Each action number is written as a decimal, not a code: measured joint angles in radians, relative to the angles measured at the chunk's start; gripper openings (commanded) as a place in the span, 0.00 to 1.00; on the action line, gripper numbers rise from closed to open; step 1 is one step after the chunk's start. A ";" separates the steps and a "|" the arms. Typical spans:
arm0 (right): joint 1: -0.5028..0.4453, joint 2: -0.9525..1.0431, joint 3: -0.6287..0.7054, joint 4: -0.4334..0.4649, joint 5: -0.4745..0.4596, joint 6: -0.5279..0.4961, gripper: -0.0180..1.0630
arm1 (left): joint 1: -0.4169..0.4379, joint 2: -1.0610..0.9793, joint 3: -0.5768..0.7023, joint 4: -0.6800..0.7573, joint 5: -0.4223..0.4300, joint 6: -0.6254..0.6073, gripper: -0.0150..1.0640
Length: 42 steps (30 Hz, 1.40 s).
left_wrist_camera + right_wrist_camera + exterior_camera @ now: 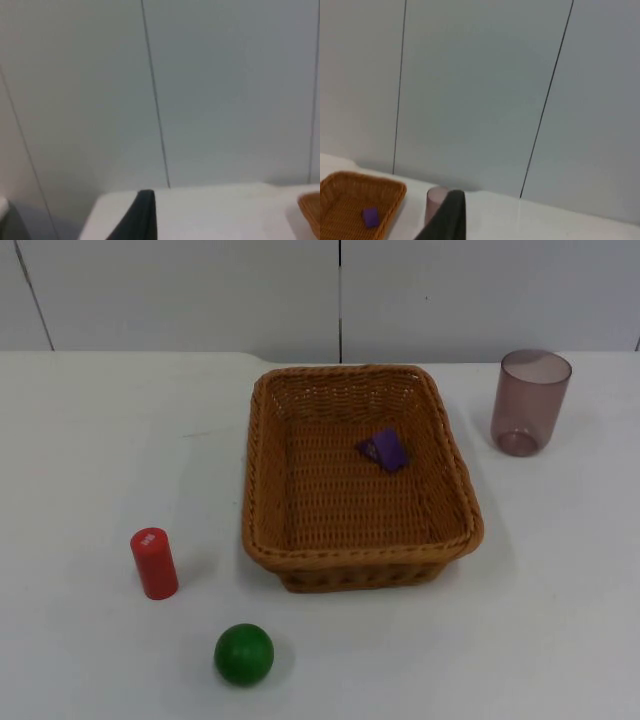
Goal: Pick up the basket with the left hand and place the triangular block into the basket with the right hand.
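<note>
The purple block lies inside the basket mid-table, w/ a cup just right of it, a red cylinder and green ball front-left, and my grippers are raised toward the wall, both empty, open or closed can't tell.

I'm seeing a tan woven basket with a purple block in it. Left of it, a red cylinder and a glossy green ball. A translucent mauve cup, on a white table, grey wall behind.
</note>
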 measured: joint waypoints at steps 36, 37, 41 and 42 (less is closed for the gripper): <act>0.000 0.003 0.439 0.002 0.044 0.164 0.98 | -0.046 0.002 0.321 0.012 0.146 -0.065 0.98; 0.000 0.003 0.439 0.002 0.044 0.164 0.98 | -0.046 0.002 0.321 0.012 0.146 -0.065 0.98; 0.000 0.003 0.443 0.000 0.036 0.164 0.98 | -0.046 0.002 0.321 0.031 0.146 -0.098 0.98; 0.000 0.003 0.443 0.000 0.036 0.164 0.98 | -0.046 0.002 0.321 0.031 0.146 -0.098 0.98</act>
